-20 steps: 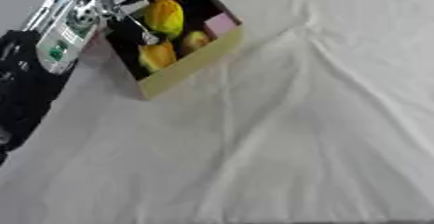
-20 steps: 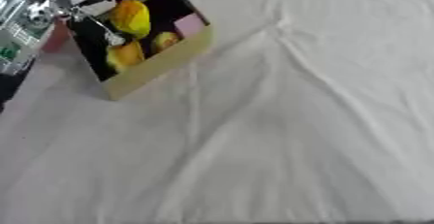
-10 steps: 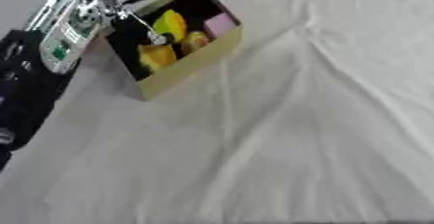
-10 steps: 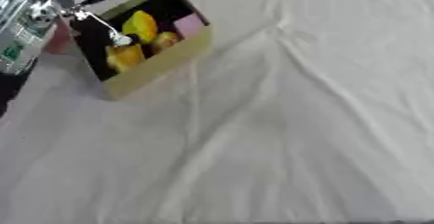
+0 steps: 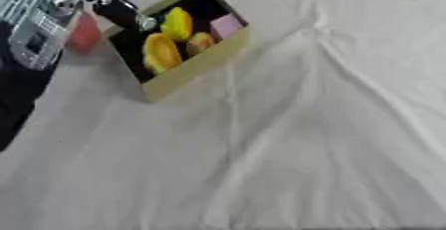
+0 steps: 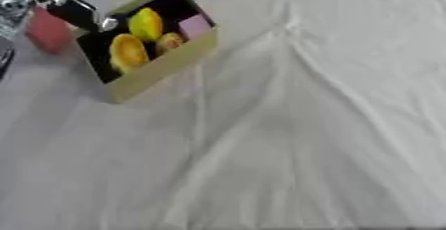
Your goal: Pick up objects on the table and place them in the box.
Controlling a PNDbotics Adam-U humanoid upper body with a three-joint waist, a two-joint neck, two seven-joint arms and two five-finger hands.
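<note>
near: wrinkled white cloth (image 5: pixel 287 154) over the table, nothing to pick showing on it anywhere below and to the right of the left hand.

mid: box (image 5: pixel 198 63) just right of and below the left hand, tan walls, dark inside. holds an orange-yellow fruit (image 5: pixel 161 52) nearest, a small yellow-orange piece (image 5: pixel 199 42) beside it, a taller yellow fruit (image 5: pixel 177 22) behind, and a pink block (image 5: pixel 226 25) in the right corner. judged: most of the task done, four things already in.

far: left hand (image 5: pixel 118 12) at the box's far-left rim, one dark finger reaching over the edge, nothing seen in it; whether fingers are straight or curled cannot be told, most of the hand lost in glare and cut by the frame top. red block (image 6: pixel 48 31) on the cloth just below the hand, outside the box, touching or nearly touching the wall, cannot tell which. judged: the one thing left to place.

right hand not in view.
</note>
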